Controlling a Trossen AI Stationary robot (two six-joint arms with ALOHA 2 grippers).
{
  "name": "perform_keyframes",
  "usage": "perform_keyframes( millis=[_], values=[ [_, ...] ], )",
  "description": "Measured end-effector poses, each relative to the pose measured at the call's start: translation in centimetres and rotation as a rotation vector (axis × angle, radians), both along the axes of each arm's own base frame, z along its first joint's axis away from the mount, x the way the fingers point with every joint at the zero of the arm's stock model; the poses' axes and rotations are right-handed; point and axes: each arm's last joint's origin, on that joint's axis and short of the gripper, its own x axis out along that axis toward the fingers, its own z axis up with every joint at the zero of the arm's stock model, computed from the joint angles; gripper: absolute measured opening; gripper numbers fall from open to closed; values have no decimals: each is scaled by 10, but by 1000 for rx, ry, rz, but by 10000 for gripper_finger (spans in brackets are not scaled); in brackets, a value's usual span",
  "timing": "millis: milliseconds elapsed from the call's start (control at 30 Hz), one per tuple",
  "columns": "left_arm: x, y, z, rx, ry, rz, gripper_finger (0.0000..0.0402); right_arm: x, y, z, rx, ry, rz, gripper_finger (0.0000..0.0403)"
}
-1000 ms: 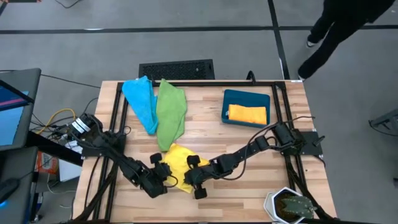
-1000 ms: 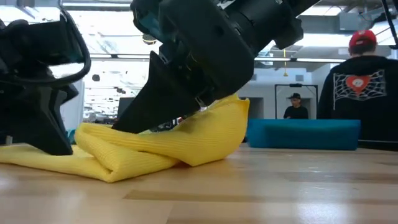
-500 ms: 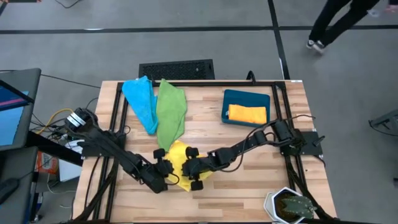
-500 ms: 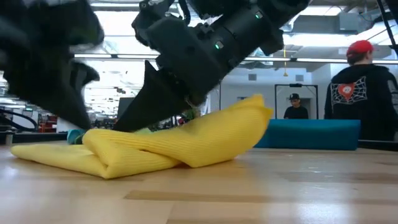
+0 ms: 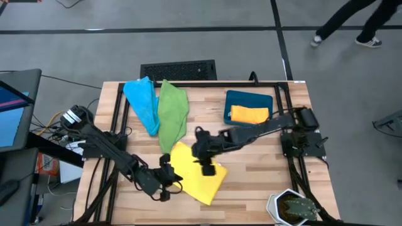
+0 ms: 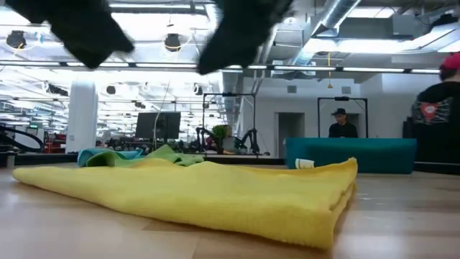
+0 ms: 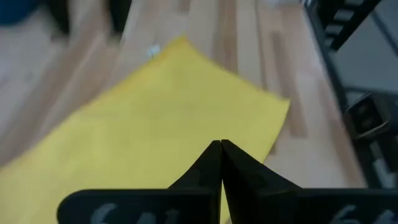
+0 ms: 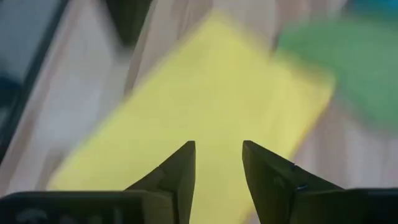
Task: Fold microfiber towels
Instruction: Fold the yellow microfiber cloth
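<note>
A yellow towel (image 5: 201, 179) lies flat on the wooden table near its front edge, folded double, with the doubled edge (image 6: 345, 194) toward the table's right. It also shows in the left wrist view (image 7: 155, 124) and the right wrist view (image 8: 205, 93). My left gripper (image 5: 167, 182) hangs shut over the towel's left edge, and its fingertips (image 7: 221, 149) are closed together. My right gripper (image 5: 206, 160) hangs open over the towel's far part, with a gap between its fingers (image 8: 217, 155). In the low view both grippers are raised clear of the towel, left (image 6: 86, 29) and right (image 6: 237, 29).
A green towel (image 5: 173, 113) and a light blue towel (image 5: 141, 100) lie crumpled at the far left. A teal bin (image 5: 249, 94) at the far right holds a folded orange-yellow towel (image 5: 249, 115). A potted plant (image 5: 292, 207) stands at the near right corner. A person (image 6: 438, 108) is beyond the table.
My right gripper has let go of the yellow towel, risen and moved toward the far edge. My left gripper has risen off the towel. The towel's raised, bunched fold has dropped and now lies flat, spread toward the table's right and near side.
</note>
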Motion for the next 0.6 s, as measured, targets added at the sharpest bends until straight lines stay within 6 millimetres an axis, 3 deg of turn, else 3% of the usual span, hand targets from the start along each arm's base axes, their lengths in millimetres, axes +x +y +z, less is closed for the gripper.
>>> perform_keyframes(
  millis=[167, 300, 400, 600],
  values=[
    [7, -2, -24, 36, 80, -15, 0, -54, 38, -18, 0, 112, 89, 148],
    [9, 4, -45, 94, 206, -35, 0, -79, 62, -46, -164, 61, 62, 139],
    [8, 11, -55, 118, 304, -44, 0, -84, 55, -60, -230, 58, -45, 131],
    [6, 22, -62, 177, 345, -78, 0, -77, 25, -89, -163, 136, -135, 123]
  ],
)
